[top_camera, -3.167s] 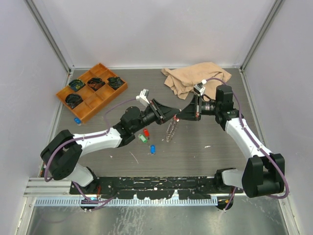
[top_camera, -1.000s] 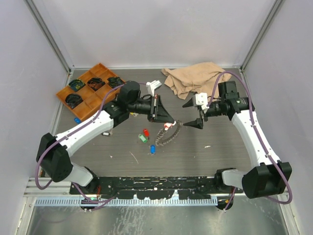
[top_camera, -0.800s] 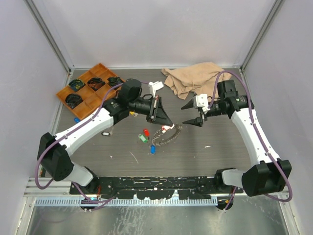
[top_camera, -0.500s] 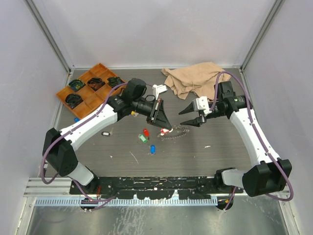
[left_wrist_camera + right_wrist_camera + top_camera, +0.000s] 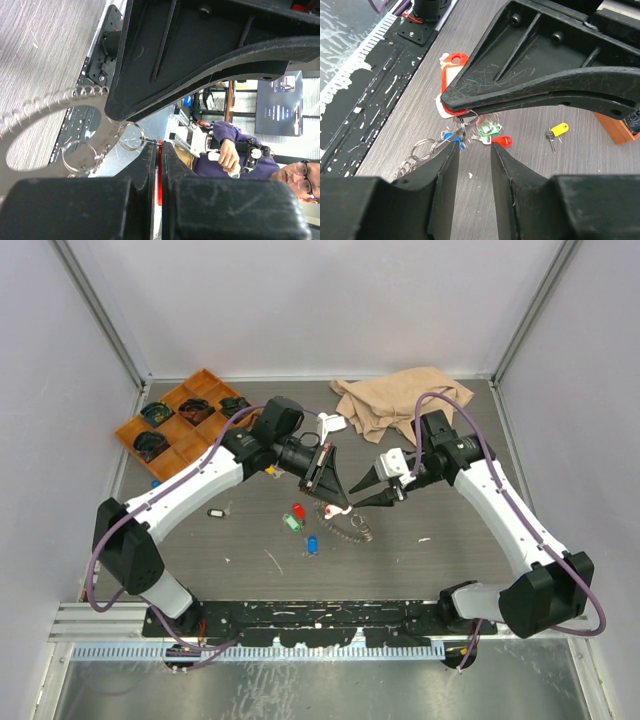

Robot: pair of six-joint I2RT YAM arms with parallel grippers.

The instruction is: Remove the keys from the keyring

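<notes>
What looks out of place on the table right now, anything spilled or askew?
Nothing looks broken. Loose keys lie scattered on the table, not in the orange tray; a small blue piece sits alone beside that tray. The tan cloth is crumpled at the far edge.

Matt, wood-grained grey table (image 5: 450,560); silvery spiky-rimmed metal keyring (image 5: 55,111) — bright, glossy; red oblong plastic key tag (image 5: 451,75) — smooth.

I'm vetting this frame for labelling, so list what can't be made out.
Left wrist view: the red tag is only a sliver between the fingers of the shut left gripper.
Right wrist view: the keyring is mostly behind the right gripper.
Top view: the tray's contents are too small.
</notes>
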